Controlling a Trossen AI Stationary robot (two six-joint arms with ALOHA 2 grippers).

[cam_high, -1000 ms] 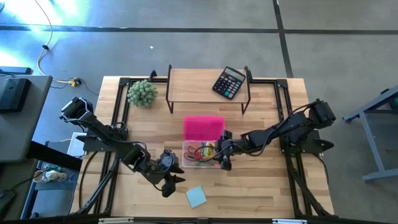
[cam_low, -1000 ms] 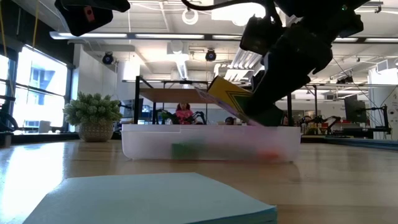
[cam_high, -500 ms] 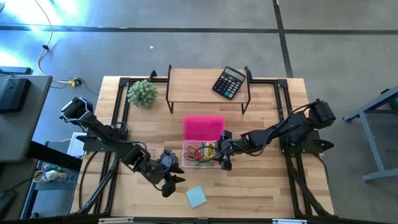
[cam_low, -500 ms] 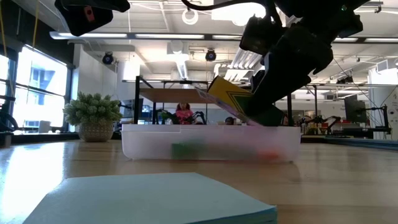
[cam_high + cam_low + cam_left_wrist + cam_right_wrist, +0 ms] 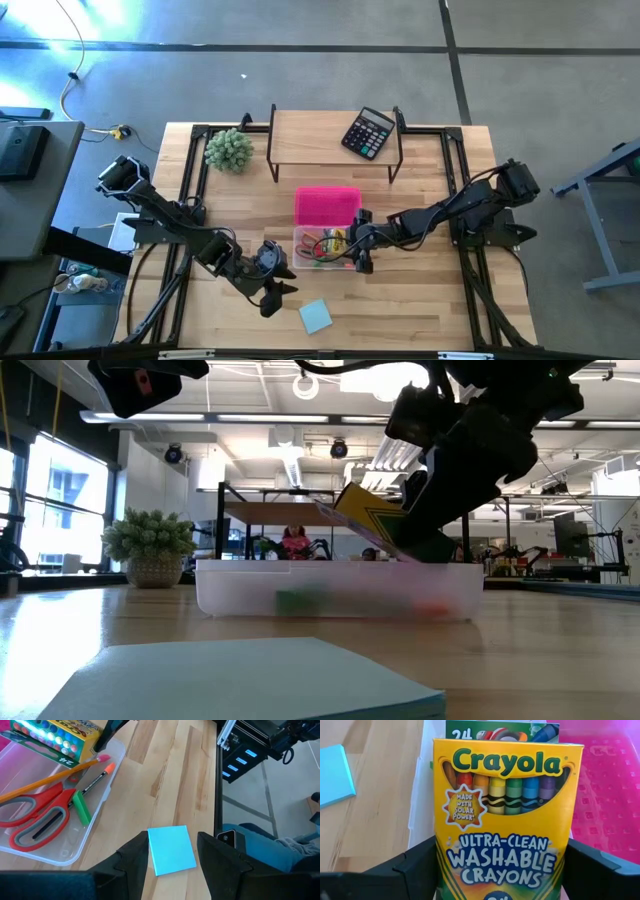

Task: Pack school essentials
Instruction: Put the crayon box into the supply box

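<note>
A clear plastic box (image 5: pixel 318 248) on the table holds red-handled scissors (image 5: pixel 35 812), a wooden pencil (image 5: pixel 47 780), an orange pencil (image 5: pixel 95 777) and a small green eraser piece (image 5: pixel 81 809). My right gripper (image 5: pixel 357 252) is at the box's right end, shut on the yellow crayon box (image 5: pixel 505 815), which is tilted above the clear box (image 5: pixel 340 590). The light-blue note pad (image 5: pixel 171 850) lies flat on the wood near the front edge. My left gripper (image 5: pixel 174 840) hangs part open behind it and to its left, neither finger touching. My right gripper pinches the crayon box by its bottom end (image 5: pixel 500 885), one finger (image 5: pixel 417 867) on each narrow side. The fingers slant down from the table's right. The crayon box (image 5: pixel 365 515) is lifted and tilted, with its top end raised over the clear box.
A pink lid (image 5: pixel 327 205) lies just behind the clear box. On the shelf (image 5: pixel 310 135) at the table's far side sits a black calculator (image 5: pixel 367 133), and a green ball-shaped plant (image 5: pixel 229 149) stands at far left. Bare wood surrounds the note pad (image 5: pixel 316 316).
</note>
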